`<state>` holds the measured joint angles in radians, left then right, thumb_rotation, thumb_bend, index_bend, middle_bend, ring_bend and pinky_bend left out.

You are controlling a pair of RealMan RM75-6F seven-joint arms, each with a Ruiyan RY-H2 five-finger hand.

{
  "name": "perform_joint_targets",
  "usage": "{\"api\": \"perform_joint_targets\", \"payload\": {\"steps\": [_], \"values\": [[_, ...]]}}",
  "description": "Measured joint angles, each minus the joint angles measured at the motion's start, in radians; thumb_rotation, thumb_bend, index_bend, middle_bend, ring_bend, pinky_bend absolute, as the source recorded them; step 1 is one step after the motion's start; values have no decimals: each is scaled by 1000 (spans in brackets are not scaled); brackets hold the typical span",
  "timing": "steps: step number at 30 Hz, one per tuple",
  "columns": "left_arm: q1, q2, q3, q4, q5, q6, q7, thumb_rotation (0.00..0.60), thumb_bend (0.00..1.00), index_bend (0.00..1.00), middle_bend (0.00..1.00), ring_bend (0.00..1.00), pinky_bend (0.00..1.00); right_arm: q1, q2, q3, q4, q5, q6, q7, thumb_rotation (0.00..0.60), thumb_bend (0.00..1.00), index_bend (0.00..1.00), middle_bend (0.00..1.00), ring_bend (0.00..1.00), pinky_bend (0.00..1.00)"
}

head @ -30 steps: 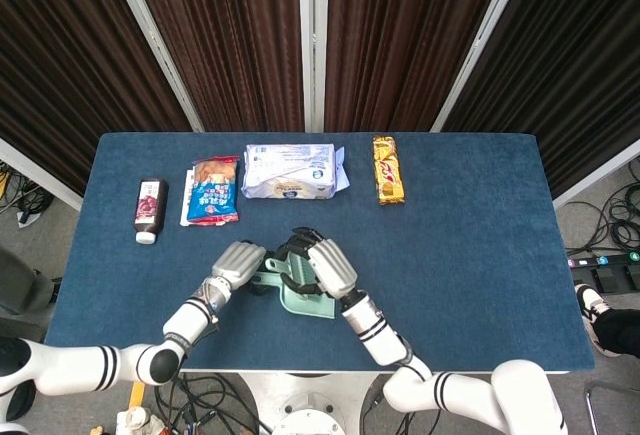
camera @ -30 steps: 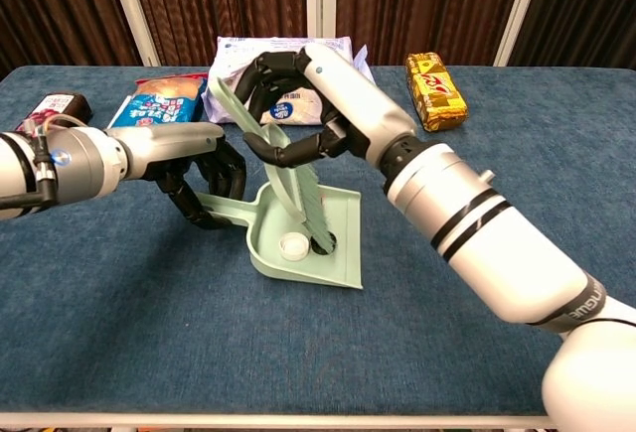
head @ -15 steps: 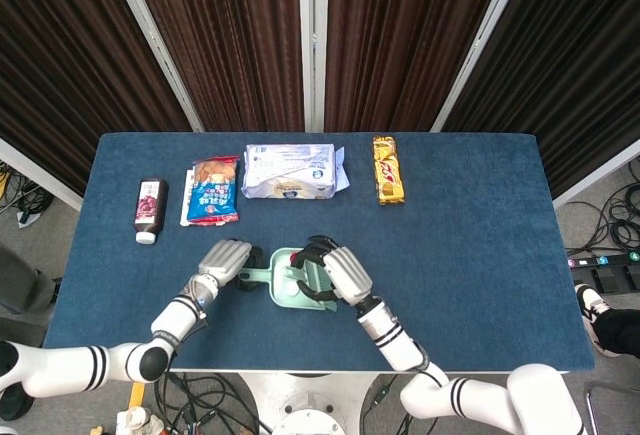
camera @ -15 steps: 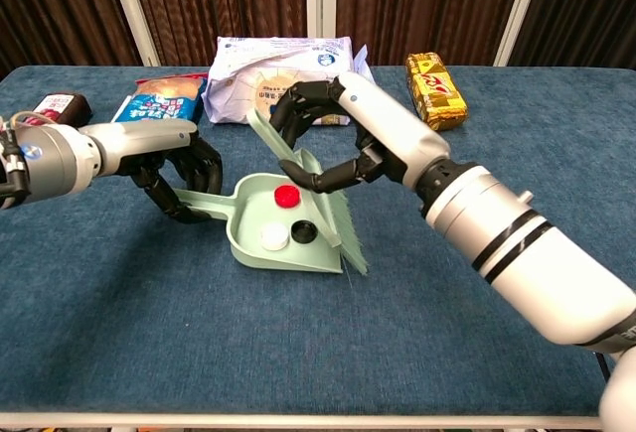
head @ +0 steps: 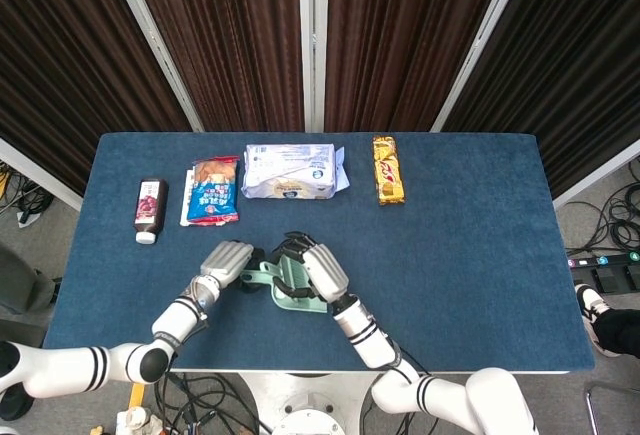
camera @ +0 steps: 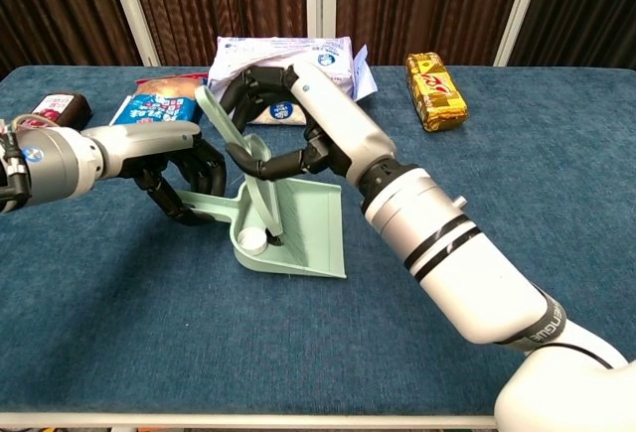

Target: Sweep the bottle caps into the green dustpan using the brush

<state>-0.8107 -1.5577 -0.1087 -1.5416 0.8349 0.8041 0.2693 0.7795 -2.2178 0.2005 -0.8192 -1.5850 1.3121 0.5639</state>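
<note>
The green dustpan point(camera: 308, 243) lies flat on the blue table, and my left hand point(camera: 184, 179) grips its handle from the left. My right hand point(camera: 288, 119) holds the pale green brush point(camera: 248, 169) tilted, with its bristle end down inside the pan's back corner. A white bottle cap point(camera: 254, 240) lies in the pan against the brush; a black cap shows partly beside it. From the head view, the left hand point(head: 228, 260) and right hand point(head: 315, 267) sit close together over the dustpan point(head: 297, 302) near the table's front edge.
Along the far side lie a purple bottle point(head: 149, 208), snack packets point(head: 213, 191), a white wipes pack point(head: 291, 171) and a yellow bar point(head: 388, 168). Blue cloth covers the table point(head: 470, 245).
My right hand swung the brush from the pan's open right edge back into its left rear corner. The red cap seen half a second ago is now hidden, and the black one partly hidden.
</note>
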Motion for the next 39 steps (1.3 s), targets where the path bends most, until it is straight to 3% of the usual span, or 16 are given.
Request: {"api": "perform_joint_targets", "payload": {"steps": [3,6,11,17,22,25,27,32,34,39], "values": [[6,4,5,-2,9,19,7,600,354,542,531,391,252,-5,22,-3,-13,-10,23,1,600,628,784,665,333,202],[13,18,16,-12,21,32,15,600,354,421,442,345,252,-19,74,-15,-52,-21,37,-15,600,628,783,665,332,202],[23,45,22,-30,33,30,3,600,346,273,312,231,253,-51,223,-45,-172,-25,26,-107,600,628,784,665,326,202],[41,59,20,-42,62,44,-24,600,347,249,285,203,254,-84,446,-92,-360,-6,-62,-289,600,628,782,665,316,165],[59,78,16,-63,88,86,-31,600,346,248,285,203,253,-95,600,-141,-462,12,-172,-466,600,628,715,637,260,111],[78,105,15,-82,107,131,-29,600,339,249,285,203,248,-97,647,-167,-490,27,-232,-566,600,618,641,578,204,75],[95,128,16,-96,121,168,-23,600,332,249,285,203,243,-98,663,-181,-500,44,-270,-633,600,576,541,512,149,47],[150,184,28,-125,157,273,4,600,322,248,285,203,228,-107,688,-203,-528,117,-356,-764,600,426,176,321,18,0],[175,204,35,-132,168,308,13,600,317,249,285,203,225,-115,698,-207,-542,151,-372,-804,600,385,81,258,2,0],[244,260,52,-139,185,382,25,600,314,252,285,203,224,-143,733,-197,-579,185,-352,-813,600,327,0,187,0,0]]}}
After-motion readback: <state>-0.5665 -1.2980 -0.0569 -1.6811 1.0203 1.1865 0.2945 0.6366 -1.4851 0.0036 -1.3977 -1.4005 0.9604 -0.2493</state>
